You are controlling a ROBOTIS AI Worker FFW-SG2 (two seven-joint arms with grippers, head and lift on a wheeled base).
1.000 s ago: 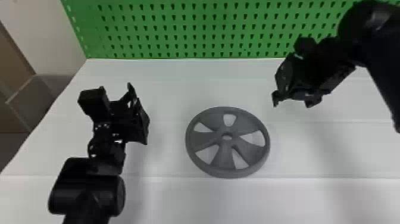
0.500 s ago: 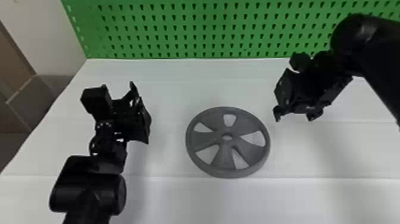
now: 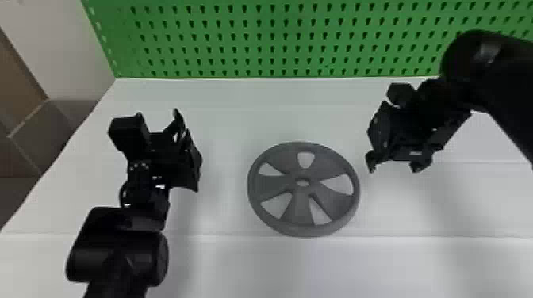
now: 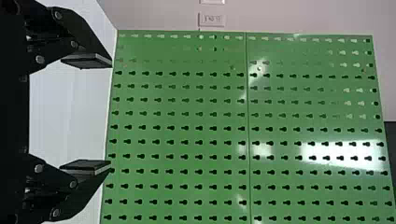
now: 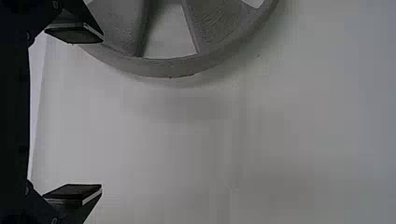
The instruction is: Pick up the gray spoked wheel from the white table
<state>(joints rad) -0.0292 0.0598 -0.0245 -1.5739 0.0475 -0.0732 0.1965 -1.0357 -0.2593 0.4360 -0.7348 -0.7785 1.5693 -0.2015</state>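
Hovering near the spoked wheel [image 3: 269, 188], the right fingers [image 3: 371, 160] spread wide.

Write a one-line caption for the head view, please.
Gray spoked wheel on a white table, between the robot's open left gripper and open right gripper, green pegboard behind.

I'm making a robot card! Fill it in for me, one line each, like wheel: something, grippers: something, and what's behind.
Wheel: gray wheel, lying flat, five openings between its spokes
Under it: white table
Left gripper: left gripper, open and empty, off to the wheel's left
Right gripper: right gripper, open and empty, off to the wheel's right
Behind: green board with rows of holes
Picked up: not yet
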